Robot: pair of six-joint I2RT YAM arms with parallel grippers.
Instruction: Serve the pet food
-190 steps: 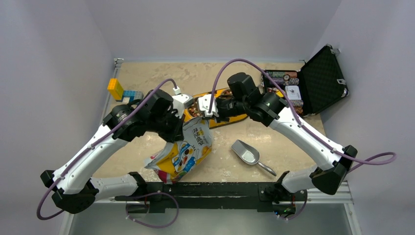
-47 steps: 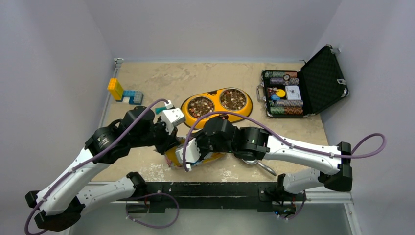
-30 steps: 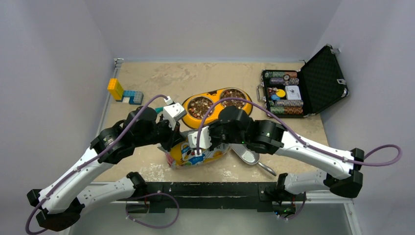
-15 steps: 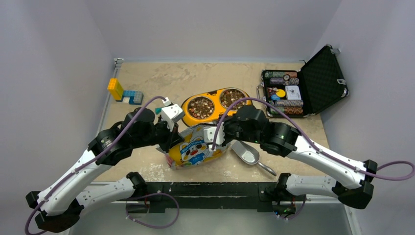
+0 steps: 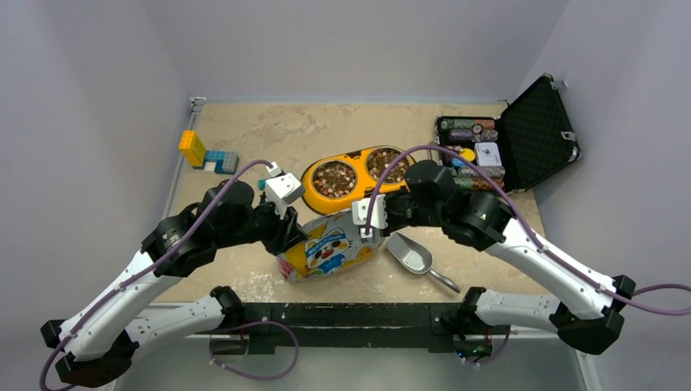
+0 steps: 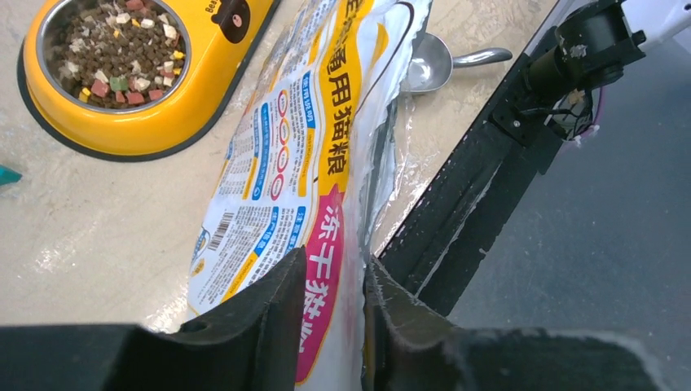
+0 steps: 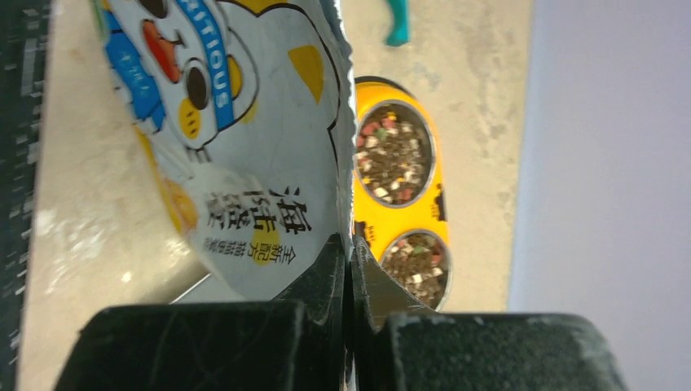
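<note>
right pincer [image 7: 349, 254] shifts right, stretching bag [image 5: 326, 248] wider; it clamps bag's rim, left pincer's open around rim. pet food [image 6: 114, 41] fills yellow bowls [image 6: 195, 98]. bag's limp, slick: hold rim; pellets prob spill easily.

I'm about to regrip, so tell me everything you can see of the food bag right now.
The food bag is a glossy, crinkled pouch, yellow and white with a cartoon face, Chinese print and a silvery lining. It sits tilted, nearer than the yellow double bowl, pinched at one edge by the right gripper, with the left gripper open around the opposite edge.
</note>
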